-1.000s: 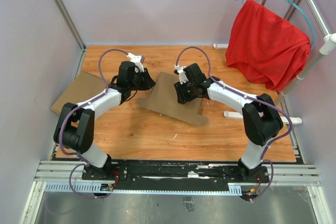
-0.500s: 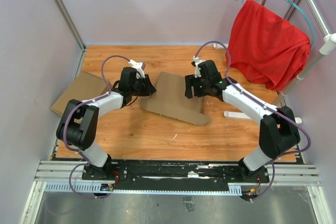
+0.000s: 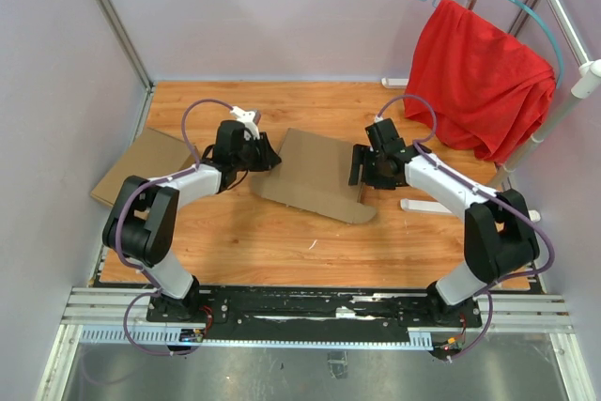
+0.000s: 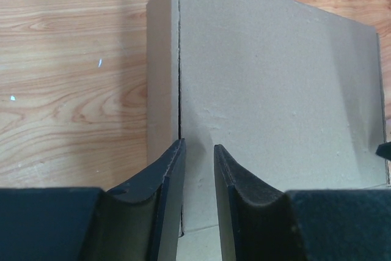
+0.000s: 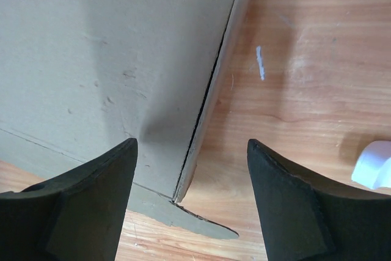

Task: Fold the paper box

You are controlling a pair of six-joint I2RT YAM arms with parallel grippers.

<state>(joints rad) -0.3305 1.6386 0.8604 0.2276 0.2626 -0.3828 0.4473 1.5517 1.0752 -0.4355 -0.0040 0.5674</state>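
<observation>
Box [image 3: 315, 171] lies between both grippers, long axis across. Left gripper [image 4: 198, 151]: narrowly apart, nothing clamped, at side seam. Right gripper [image 5: 192, 145]: wide apart, straddling opposite edge.

Two cardboard items were counted: one paper box [image 3: 315, 176] and, left of it, one flat cardboard piece [image 3: 141, 164]; one red cloth [image 3: 474, 82] was counted.

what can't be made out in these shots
- Top view: whether the left gripper touches the box, too small and dark.
- Left wrist: box's near edge, behind the fingers.
- Right wrist: white object, cut off by the right edge.
- Top view: cardboard sheet, partly under the left arm.
- All views: box's inside, covered by its top panel.
</observation>
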